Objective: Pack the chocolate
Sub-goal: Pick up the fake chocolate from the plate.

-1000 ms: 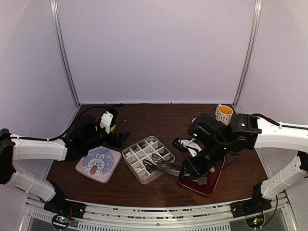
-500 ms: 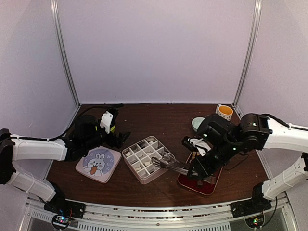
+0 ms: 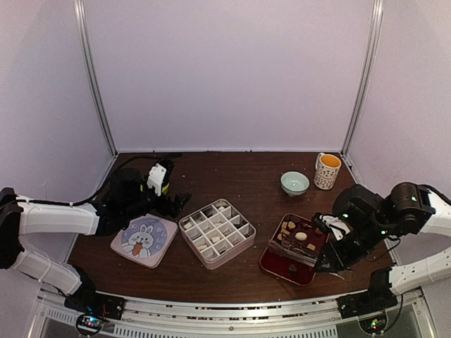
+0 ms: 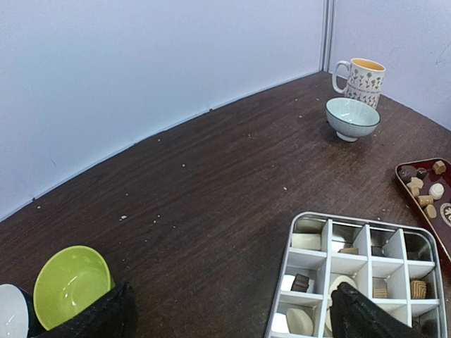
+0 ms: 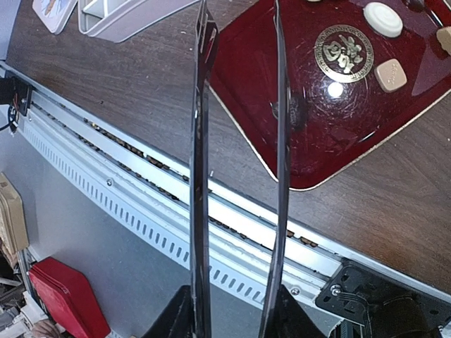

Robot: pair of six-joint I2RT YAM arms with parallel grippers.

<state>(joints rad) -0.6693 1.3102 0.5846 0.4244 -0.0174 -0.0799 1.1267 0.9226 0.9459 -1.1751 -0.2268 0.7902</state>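
Right gripper (image 3: pixel 330 248): clamped on the handle end of a pair of metal tongs (image 3: pixel 294 252), low over the near side of the red tray (image 3: pixel 280 267). Tong blades stand apart, with nothing seen between them, though the tips run out of the wrist view.
Left gripper (image 3: pixel 177 202): spread wide, holding nothing, hovering by the far left corner of the divided box (image 3: pixel 215 232).
Chocolate (image 3: pixel 301 236): most pieces lie loose at the tray's far end; several sit in box cells.
Step, as I judge it: at the tray to fetch a piece. The next move calls for setting the blades astride one piece, squeezing gently, and carrying it to a vacant cell.
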